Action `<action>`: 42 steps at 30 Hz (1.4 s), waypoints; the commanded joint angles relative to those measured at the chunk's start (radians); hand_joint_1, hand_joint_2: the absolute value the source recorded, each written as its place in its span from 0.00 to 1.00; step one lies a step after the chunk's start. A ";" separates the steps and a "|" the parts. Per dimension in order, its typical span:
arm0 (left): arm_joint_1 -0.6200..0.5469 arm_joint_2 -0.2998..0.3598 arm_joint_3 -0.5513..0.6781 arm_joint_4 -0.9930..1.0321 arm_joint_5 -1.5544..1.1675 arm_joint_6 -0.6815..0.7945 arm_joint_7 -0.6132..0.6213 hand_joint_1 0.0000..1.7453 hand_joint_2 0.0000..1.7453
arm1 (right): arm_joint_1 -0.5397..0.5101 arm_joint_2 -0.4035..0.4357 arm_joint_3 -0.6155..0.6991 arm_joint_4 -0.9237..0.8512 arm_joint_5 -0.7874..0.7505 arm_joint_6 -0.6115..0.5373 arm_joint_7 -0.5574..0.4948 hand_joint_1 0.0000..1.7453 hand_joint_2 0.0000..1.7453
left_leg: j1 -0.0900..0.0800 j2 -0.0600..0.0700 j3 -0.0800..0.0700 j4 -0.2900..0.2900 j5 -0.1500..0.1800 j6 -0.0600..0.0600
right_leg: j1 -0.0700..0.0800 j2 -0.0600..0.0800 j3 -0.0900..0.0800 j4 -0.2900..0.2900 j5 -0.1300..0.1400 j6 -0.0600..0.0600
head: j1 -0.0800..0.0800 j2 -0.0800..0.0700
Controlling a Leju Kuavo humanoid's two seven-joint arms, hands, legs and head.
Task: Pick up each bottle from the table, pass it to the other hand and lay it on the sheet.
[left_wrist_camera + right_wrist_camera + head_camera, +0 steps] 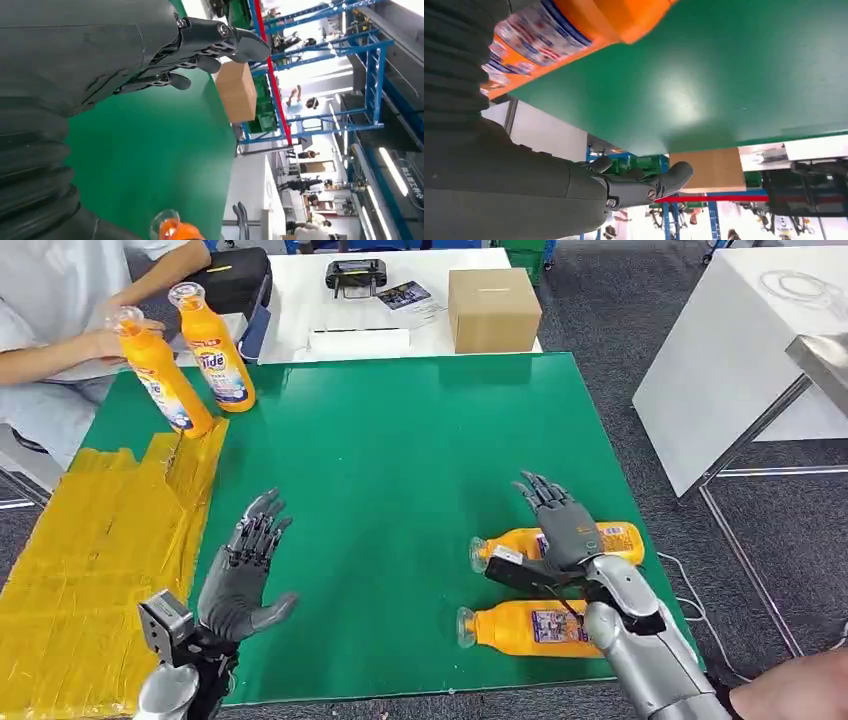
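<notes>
Right robot hand [560, 520] spread flat over far bottle [615, 540], not gripping; near bottle [530, 627] beside its wrist. Left robot hand [243, 570] open, empty, beside yellow sheet [90, 560]. Two bottles stand upright beyond sheet. Both lying bottles remain.

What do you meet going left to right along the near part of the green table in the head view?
Yellow sheet → left hand, open over the green table → two orange bottles lying on their sides, the nearer bottle and farther bottle, with the right hand over the farther one.
</notes>
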 commanded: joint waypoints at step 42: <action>-0.033 0.011 -0.034 0.028 0.019 0.017 0.000 0.00 1.00 | -0.060 -0.221 0.052 0.116 -0.088 0.144 -0.020 0.00 1.00 | 0.001 -0.001 0.007 0.001 -0.004 0.000 | 0.001 -0.001 0.008 -0.001 -0.003 -0.002 | 0.000 0.000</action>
